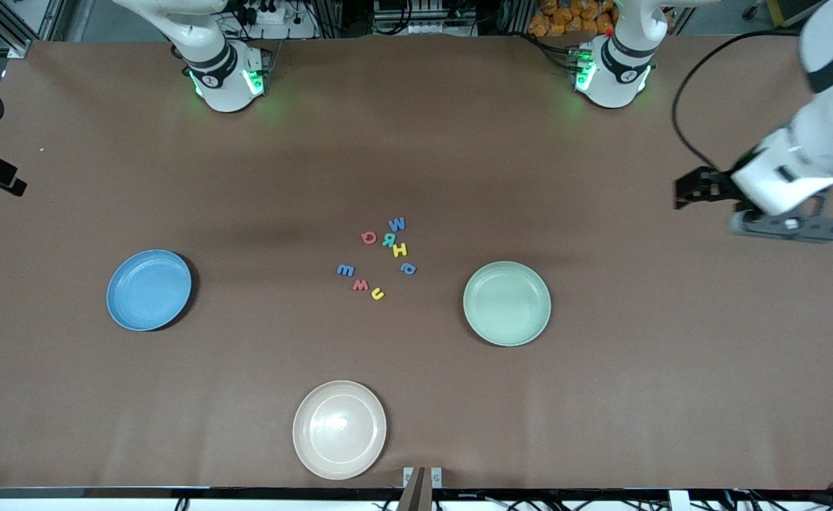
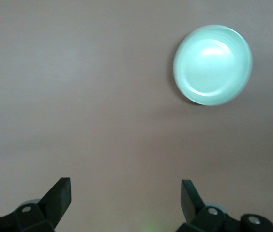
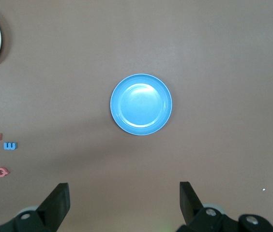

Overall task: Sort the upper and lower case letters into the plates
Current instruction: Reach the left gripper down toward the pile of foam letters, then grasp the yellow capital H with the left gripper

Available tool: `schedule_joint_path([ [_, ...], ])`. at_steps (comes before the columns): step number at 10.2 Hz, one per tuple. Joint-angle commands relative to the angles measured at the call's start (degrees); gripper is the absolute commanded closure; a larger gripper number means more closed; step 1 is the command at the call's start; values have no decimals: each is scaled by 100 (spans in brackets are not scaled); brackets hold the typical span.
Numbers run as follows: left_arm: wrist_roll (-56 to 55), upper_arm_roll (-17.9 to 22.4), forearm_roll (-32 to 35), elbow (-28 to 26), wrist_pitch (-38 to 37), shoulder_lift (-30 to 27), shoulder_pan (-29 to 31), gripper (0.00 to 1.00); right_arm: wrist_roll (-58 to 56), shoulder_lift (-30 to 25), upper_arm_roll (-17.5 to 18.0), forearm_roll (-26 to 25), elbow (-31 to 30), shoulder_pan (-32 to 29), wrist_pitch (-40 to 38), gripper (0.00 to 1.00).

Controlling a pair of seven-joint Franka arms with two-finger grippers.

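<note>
A brown table carries eight letters clustered at its middle, between the blue plate toward the right arm's end and the mint green plate toward the left arm's end. A cream plate lies nearer the front camera. All three plates hold nothing. The left end effector, fingers spread, hangs over bare table at the left arm's end, well apart from the letters. The right end effector, fingers spread too, hangs above the table with the blue plate in its wrist view.
</note>
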Motion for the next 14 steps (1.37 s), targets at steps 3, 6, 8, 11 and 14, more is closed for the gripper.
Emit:
schedule_joint_path([
  [3,-2123,-55,-510,107,799,857,-1211,0,-60,-7,12,44,36,-55,3,0],
  [6,-4135,-55,-510,116,1819,1419,-2144,0,-60,2,3,43,27,-46,3,0],
  [8,-5550,-46,-475,133,2460,1789,-2610,0,-60,54,12,43,27,-37,3,0],
  [11,-7317,-11,-247,597,3209,2675,-3138,0,-60,63,3,52,27,-20,29,0],
  [14,-8743,50,559,986,4069,3581,-3437,0,-60,81,12,52,27,-11,38,0],
])
